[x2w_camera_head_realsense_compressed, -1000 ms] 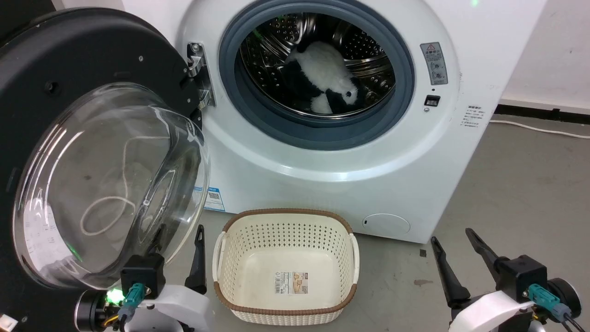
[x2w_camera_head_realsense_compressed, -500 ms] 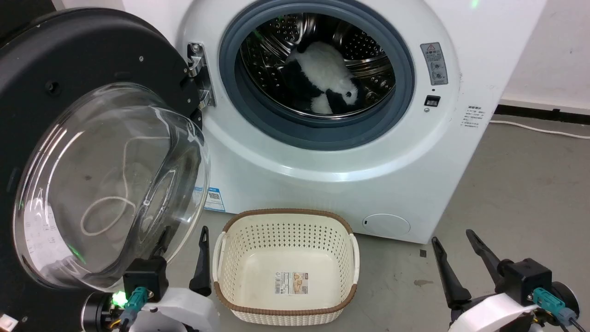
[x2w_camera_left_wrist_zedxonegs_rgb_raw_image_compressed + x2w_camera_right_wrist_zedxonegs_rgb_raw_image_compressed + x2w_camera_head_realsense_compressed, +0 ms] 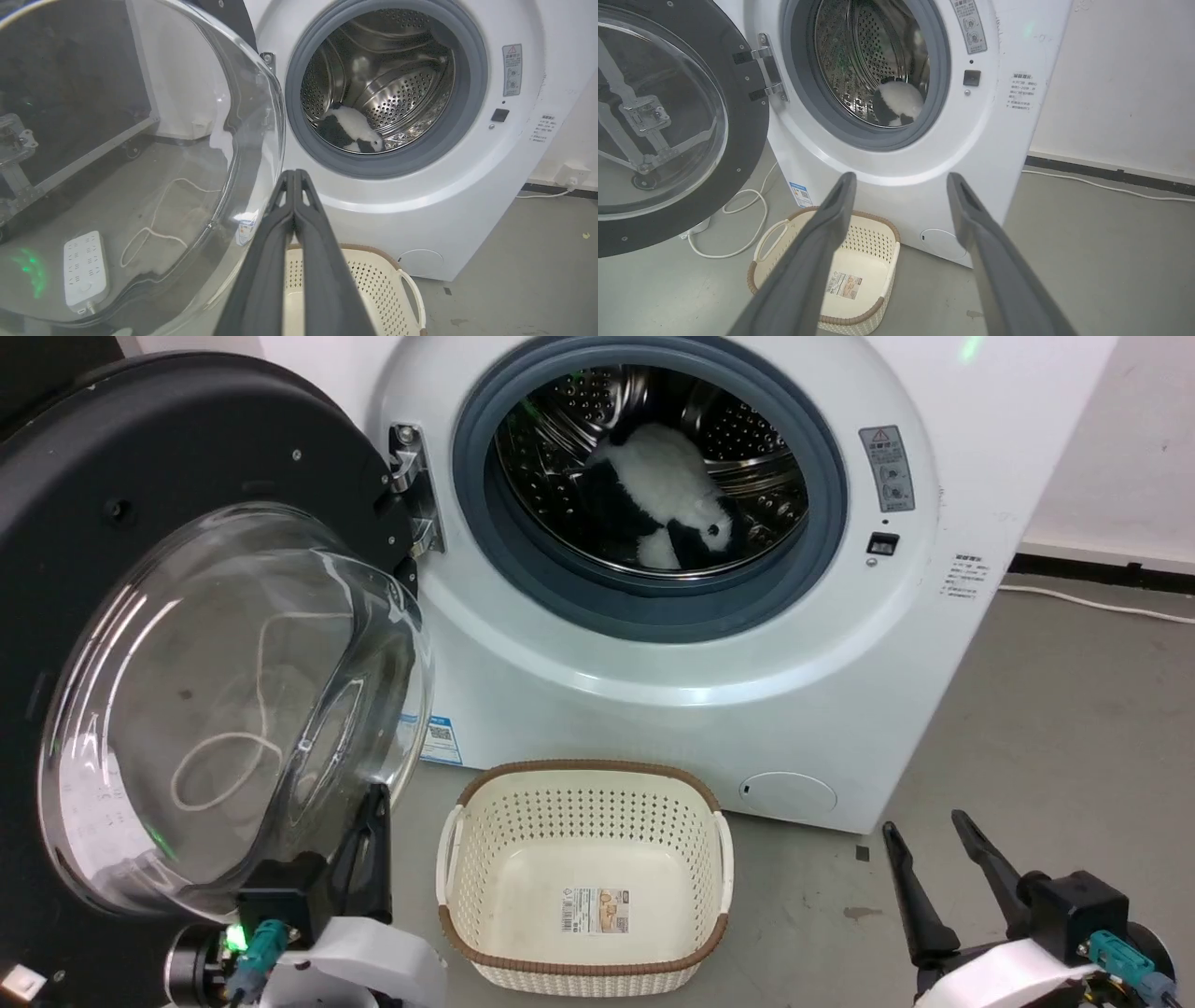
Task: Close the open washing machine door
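The washing machine door (image 3: 187, 439) stands swung open at the left, its black rim around a bulging clear glass bowl (image 3: 233, 709). The white washing machine (image 3: 747, 663) shows its steel drum with a black-and-white plush toy (image 3: 663, 495) inside. My left gripper (image 3: 376, 800) is shut on nothing, its fingers close beside the lower right edge of the glass bowl. In the left wrist view the shut left gripper (image 3: 294, 175) points between the glass (image 3: 140, 140) and the drum opening. My right gripper (image 3: 924, 829) is open at the lower right, away from the door (image 3: 747, 140).
A cream perforated basket (image 3: 586, 768) sits on the grey floor right before the machine, between my arms. A white cable (image 3: 1074, 602) runs along the floor at the right wall. A power strip (image 3: 84, 270) and a cord lie behind the door glass.
The left gripper's fingers have shut and shifted left toward the door's glass bowl. The head camera has moved slightly. The right gripper stays as it was, open.
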Controlling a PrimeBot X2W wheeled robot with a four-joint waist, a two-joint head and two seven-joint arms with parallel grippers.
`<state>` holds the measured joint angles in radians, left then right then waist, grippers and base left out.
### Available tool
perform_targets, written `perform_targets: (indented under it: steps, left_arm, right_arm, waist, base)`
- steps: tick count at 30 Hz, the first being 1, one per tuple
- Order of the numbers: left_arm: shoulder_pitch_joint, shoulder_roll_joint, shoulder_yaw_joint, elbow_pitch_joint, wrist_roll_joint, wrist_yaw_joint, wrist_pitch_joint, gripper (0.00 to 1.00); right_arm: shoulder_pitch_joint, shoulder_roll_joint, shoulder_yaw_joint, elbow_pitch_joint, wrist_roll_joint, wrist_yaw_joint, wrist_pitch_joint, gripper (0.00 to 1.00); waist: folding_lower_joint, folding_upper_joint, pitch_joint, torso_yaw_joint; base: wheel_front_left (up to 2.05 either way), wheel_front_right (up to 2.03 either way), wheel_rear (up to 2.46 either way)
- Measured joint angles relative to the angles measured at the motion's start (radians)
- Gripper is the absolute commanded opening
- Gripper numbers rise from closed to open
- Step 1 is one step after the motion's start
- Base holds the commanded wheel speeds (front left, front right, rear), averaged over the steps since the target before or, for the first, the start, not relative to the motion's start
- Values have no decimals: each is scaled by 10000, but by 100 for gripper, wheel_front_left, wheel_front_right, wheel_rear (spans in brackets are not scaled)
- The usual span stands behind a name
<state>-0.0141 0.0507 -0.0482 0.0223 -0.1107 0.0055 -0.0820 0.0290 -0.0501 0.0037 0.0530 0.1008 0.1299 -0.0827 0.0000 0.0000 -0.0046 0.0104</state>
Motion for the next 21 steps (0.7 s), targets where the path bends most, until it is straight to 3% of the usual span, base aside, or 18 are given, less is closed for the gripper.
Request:
perform_targets:
  steps: [8, 12, 21]
  left_arm:
    - [-24, -6, 545, -1189, -462, -42, -190, 0]
    - [-117, -10, 1093, -1914, -750, 190, -265, 0]
    - [-315, -13, 3394, -3264, -966, 708, -439, 0]
  right_arm:
    - [41, 0, -75, 61, 161, 0, -188, 100]
    - [81, 0, -115, 94, 259, 0, -261, 100]
    - [129, 0, -209, 169, 437, 0, -441, 100]
  waist:
    - [0, 0, -10, 257]
    - [0, 0, -20, 428]
    - [0, 0, -40, 908]
  base:
    - [0, 0, 0]
    - [0, 0, 0]
    - [0, 0, 0]
